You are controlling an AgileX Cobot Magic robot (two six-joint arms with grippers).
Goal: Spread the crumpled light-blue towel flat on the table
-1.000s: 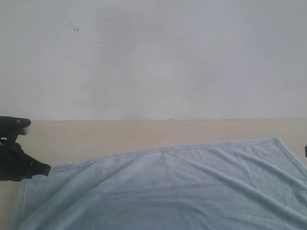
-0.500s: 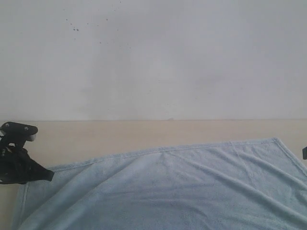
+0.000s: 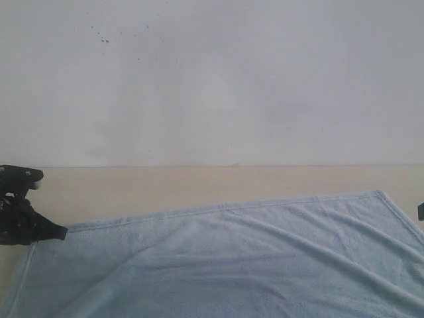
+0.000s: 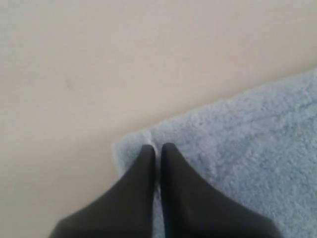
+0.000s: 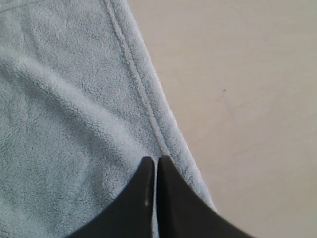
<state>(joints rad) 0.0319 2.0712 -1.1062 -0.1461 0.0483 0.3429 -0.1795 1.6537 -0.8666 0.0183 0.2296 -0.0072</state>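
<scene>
Broad pale beige matte table point(image 3: 132, 189) carries the large pale-blue fluffy terry towel point(image 3: 252, 258), mostly spread, with long shallow ridges. Black left gripper point(image 4: 156, 148) pinches a towel corner. Black right gripper point(image 5: 154, 161) pinches the stitched hem, fingers pressed together.

No text, label, brand, number or sign can be read on the towel point(image 3: 252, 258), the table point(image 3: 165, 189) or the wall point(image 3: 212, 79)
</scene>
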